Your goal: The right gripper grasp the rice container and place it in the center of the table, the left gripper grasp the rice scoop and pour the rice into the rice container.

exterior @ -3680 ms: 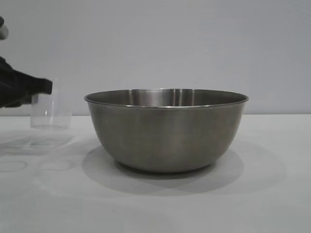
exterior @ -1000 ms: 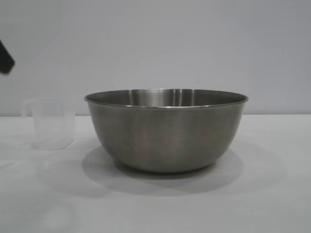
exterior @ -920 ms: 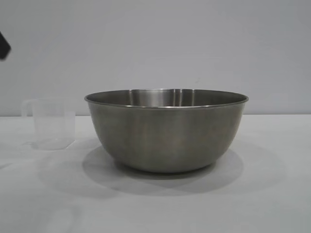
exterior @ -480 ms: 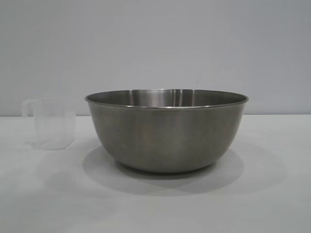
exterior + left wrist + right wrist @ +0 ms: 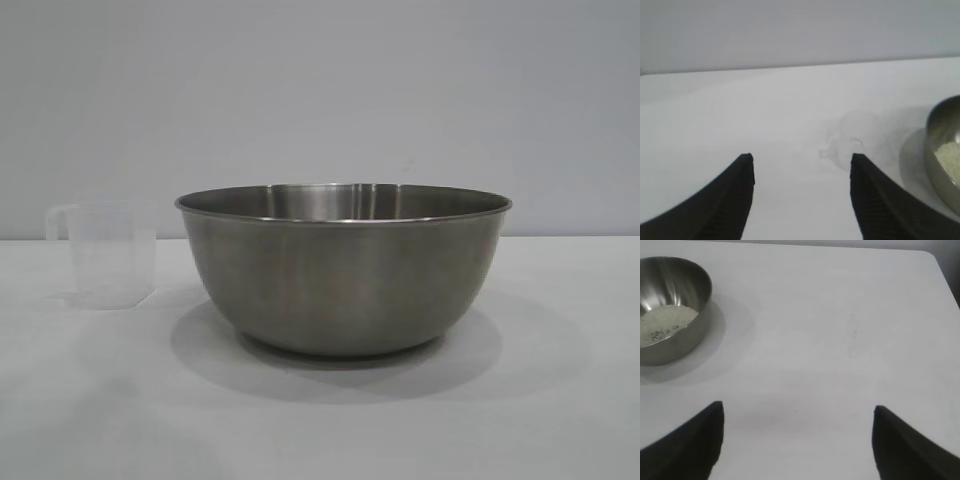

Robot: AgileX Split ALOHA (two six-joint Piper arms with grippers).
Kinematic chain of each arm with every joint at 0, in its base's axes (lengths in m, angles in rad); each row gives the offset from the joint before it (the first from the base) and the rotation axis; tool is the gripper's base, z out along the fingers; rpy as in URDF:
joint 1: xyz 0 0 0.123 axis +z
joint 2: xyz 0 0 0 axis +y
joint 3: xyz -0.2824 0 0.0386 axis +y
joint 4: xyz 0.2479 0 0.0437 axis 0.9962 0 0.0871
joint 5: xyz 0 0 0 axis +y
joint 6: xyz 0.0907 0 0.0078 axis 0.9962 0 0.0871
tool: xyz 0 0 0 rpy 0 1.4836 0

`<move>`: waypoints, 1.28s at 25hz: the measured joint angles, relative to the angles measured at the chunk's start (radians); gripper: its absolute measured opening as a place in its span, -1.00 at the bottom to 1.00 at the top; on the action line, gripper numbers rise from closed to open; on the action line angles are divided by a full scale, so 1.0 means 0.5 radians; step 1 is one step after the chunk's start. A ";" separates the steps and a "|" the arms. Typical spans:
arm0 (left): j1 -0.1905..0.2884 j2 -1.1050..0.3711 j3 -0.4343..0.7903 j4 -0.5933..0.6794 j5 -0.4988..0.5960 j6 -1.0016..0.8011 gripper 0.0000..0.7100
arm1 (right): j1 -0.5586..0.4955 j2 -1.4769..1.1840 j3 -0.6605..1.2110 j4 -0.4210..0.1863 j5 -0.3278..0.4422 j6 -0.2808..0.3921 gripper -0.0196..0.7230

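The rice container (image 5: 343, 268), a large steel bowl, stands in the middle of the white table (image 5: 560, 400). Rice (image 5: 662, 322) lies as a pale mass in its bottom; the left wrist view shows the same bowl (image 5: 942, 150) and rice (image 5: 949, 154) at the frame's edge. The rice scoop (image 5: 105, 253), a frosted cup with a loop handle, stands upright on the table left of the bowl, free of any gripper. My left gripper (image 5: 802, 158) hangs open above the table, short of the scoop (image 5: 852, 135). Well away from the bowl (image 5: 670, 305), my right gripper (image 5: 799, 407) is open and holds nothing.
A plain grey wall (image 5: 320, 90) rises behind the table. The table's rounded far corner (image 5: 932, 257) shows in the right wrist view, with dark floor beyond it.
The left gripper, at the scoop earlier, has let it go and drawn off out of the exterior view's left edge. The scoop stands still beside the bowl.
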 joint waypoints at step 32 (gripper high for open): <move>-0.281 -1.180 -0.266 -0.667 1.669 0.861 0.49 | 0.000 0.000 0.000 0.000 0.000 0.000 0.45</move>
